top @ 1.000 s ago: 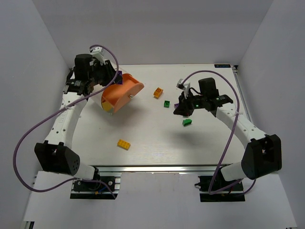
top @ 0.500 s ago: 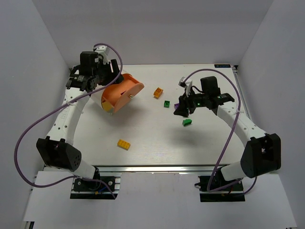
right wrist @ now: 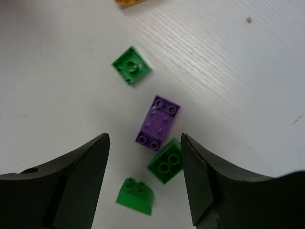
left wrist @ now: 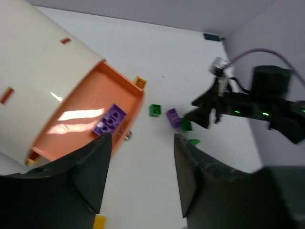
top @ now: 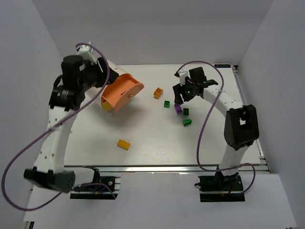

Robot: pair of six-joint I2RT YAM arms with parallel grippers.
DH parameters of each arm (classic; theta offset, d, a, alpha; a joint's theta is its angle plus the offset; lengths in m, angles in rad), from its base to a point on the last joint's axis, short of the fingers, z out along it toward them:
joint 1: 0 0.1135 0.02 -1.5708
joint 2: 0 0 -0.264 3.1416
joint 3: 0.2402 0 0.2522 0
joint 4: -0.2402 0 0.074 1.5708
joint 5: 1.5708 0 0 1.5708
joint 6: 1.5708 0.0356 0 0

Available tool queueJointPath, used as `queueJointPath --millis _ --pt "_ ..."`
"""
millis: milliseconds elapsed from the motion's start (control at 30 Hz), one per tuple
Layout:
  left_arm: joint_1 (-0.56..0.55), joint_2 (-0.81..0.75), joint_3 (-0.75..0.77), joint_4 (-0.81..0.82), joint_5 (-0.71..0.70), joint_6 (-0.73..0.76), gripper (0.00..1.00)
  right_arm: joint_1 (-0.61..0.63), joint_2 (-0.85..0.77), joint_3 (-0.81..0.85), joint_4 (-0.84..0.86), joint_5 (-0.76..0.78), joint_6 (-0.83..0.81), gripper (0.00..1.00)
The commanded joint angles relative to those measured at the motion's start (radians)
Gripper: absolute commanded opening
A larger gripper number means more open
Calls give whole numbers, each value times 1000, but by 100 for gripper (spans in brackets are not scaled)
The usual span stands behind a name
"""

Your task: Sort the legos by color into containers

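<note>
**Right gripper open over loose purple lego**

Right gripper [right wrist: 144, 139] wide, empty, above the purple lego [right wrist: 157, 123] on the table [top: 152, 138]. A green lego [right wrist: 165, 161] lies just beside its near end. Best bet: drop straight and pinch the long sides without nudging the green one. Left gripper [left wrist: 141, 140] wide, empty, over the orange drawer [left wrist: 81, 119], second purple brick [left wrist: 109, 119] inside. Versus a second ago: right jaws opened, purple lego still lying free, right arm swung far, left arm lifted off the drum [left wrist: 38, 71]
</note>
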Motion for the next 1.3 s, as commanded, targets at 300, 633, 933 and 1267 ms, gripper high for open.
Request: queueJointPath --millis 300,633,933,1267 --pt "-4 -555 -527 4 -38 -300 74 29 242 201 -87 163 21 64" --pt "5 -687 -675 -44 -53 -366 74 41 273 125 -112 122 50 62" --pt "5 -706 -768 -7 -26 -404 74 56 295 102 -86 162 75 43" --pt "5 -786 -860 -19 -27 -453 75 43 119 86 -103 65 -48 0"
